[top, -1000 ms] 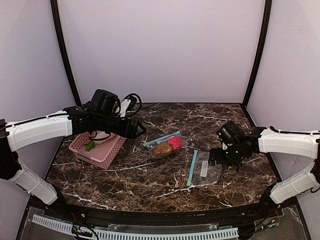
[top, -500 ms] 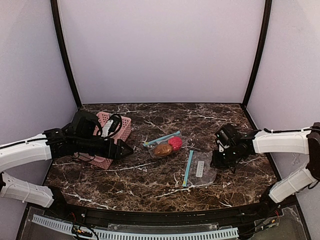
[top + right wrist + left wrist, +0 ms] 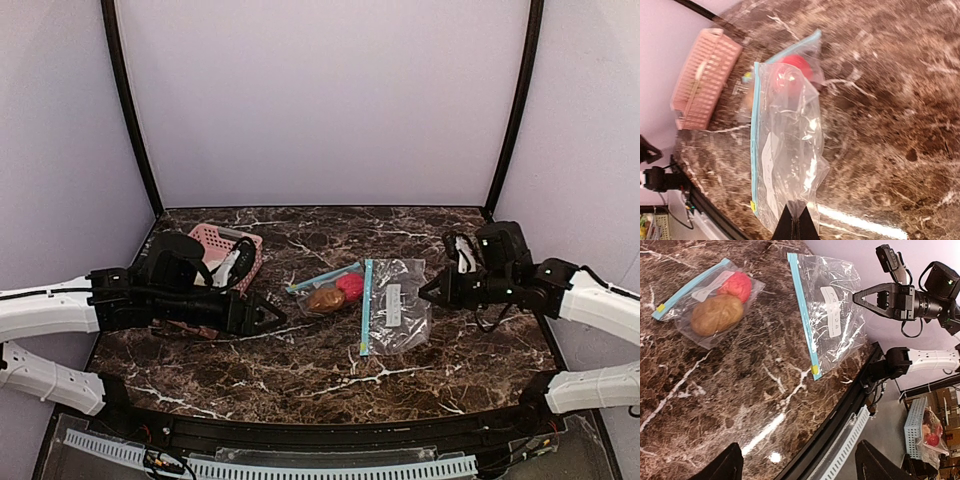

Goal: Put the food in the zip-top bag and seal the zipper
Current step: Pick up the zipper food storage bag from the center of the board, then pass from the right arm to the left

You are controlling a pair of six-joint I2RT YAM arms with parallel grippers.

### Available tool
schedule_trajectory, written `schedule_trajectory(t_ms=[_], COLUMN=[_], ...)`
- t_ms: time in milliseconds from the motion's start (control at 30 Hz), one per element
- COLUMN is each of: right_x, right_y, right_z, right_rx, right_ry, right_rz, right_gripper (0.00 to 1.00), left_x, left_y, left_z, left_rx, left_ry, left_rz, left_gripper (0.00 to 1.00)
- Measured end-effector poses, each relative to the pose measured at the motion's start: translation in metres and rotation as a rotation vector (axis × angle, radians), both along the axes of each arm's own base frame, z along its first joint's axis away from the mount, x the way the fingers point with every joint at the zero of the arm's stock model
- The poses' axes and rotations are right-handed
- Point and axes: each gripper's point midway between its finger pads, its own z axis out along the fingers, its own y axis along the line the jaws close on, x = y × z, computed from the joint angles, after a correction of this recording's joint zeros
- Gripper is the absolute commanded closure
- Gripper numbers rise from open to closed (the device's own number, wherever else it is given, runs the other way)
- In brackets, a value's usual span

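The right gripper (image 3: 799,226) is closed tight on the empty bag (image 3: 790,150), pinching the thin film at its plain edge, opposite the blue zipper (image 3: 753,140). The left gripper (image 3: 799,455) stands wide apart, holding nothing, low over the table (image 3: 300,370) just in front of the basket (image 3: 222,243). The bag looks featherlight, limp and slick, so one pinch will likely let it sag and twist. It is better taken at the stiffer zipper lips, one side per gripper, to hold the mouth open. The bun (image 3: 717,314) and ball (image 3: 736,284) lie touching inside a second bag (image 3: 705,292) just beside the empty one. They look light and rounded, and apt to roll. What the basket holds I cannot tell. The table is glossy marble-patterned stone with glare, probably slippery under film. Lilac walls (image 3: 320,100) close in three sides.
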Motion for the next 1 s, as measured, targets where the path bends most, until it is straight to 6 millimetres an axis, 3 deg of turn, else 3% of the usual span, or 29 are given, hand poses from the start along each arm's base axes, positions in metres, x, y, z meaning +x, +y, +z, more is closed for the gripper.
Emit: schedule_trajectory(t_ms=[133,267,567,667,733,1000], right_x=[-0.007,-0.014,-0.022,-0.021,-0.022,-0.026], right_y=[0.012,0.024,0.051,0.062,0.068,0.080], right_z=[0.054,0.079,0.092,0.098,0.102,0.113], right_rx=[0.168,0.254,0.311,0.329,0.339,0.370], right_ry=[-0.139,-0.199,-0.224,-0.234,-0.239,-0.263], right_rz=[0.064,0.129,0.230,0.256,0.273,0.323], right_gripper=[1.00,1.00,1.00,1.00,1.00,1.00], left_x=[-0.008,-0.013,-0.049,-0.057,-0.058,-0.058], left_y=[-0.017,-0.030,-0.067,-0.074,-0.077,-0.077], left_z=[0.021,0.033,0.045,0.041,0.038,0.030], left_rx=[-0.083,-0.156,-0.247,-0.252,-0.254,-0.253], left_ry=[-0.013,-0.003,0.022,0.044,0.057,0.086], left_rz=[-0.027,-0.060,-0.231,-0.258,-0.259,-0.244], left_gripper=[0.21,0.22,0.25,0.40,0.45,0.56])
